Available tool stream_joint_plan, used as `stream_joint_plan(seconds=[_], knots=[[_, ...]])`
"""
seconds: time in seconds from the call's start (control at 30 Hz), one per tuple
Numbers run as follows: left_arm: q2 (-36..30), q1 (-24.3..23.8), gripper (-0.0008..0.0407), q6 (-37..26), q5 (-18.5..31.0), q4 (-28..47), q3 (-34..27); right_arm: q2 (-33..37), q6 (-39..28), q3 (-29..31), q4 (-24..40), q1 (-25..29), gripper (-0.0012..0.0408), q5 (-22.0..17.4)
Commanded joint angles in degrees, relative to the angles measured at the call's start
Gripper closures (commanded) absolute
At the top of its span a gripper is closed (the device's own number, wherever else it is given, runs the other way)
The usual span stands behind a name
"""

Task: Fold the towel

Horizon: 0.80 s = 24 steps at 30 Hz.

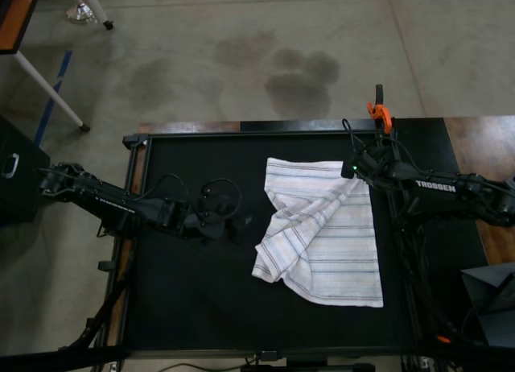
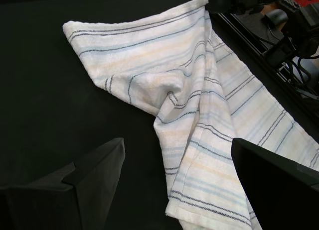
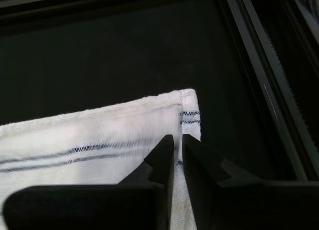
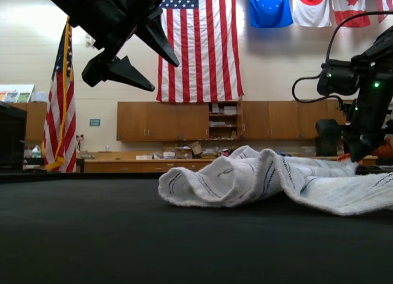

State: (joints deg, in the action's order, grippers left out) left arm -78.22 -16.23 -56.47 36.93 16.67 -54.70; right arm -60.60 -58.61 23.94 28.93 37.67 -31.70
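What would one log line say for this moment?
towel: rumpled, unfolded | right gripper: shut on towel corner | left gripper: open, above mat

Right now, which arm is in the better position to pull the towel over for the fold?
The right. The right gripper is shut on the towel at its corner, low at the mat. The left gripper is open, raised well above the mat, holding nothing.

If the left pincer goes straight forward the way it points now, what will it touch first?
Probably the towel. The left pincer is open and raised above the table, aimed at the rumpled middle folds. Depth is unclear, so it might meet the near edge first.
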Motion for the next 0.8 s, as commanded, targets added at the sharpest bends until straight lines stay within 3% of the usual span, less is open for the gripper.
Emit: stream_joint_plan(seconds=[0.0, 0.13, 0.37, 0.5, 0.77], knots=[[0.0, 0.02, 0.0102, 0.04, -0.04, 0.0, 0.0, -0.02, 0.81, 0.0, 0.26, -0.07, 0.0344, 0.07], [0.0, 0.02, 0.0102, 0.04, -0.04, 0.0, 0.0, -0.02, 0.79, 0.0, 1.81, -0.04, 0.0284, 1.27], [0.0, 0.02, 0.0102, 0.11, -0.04, 0.02, 0.0, 0.13, 0.2, 0.0, 1.66, -0.83, 0.0199, 15.69], [0.0, 0.02, 0.0102, 2.14, -0.57, 0.09, 0.0, 1.27, -0.94, 0.0, 1.62, -5.09, 0.0187, 19.89], [-0.02, -0.04, 0.0102, 2.91, -2.51, 3.08, 0.0, 6.05, -13.07, 0.0, -1.05, -21.31, 0.0201, 20.0]])
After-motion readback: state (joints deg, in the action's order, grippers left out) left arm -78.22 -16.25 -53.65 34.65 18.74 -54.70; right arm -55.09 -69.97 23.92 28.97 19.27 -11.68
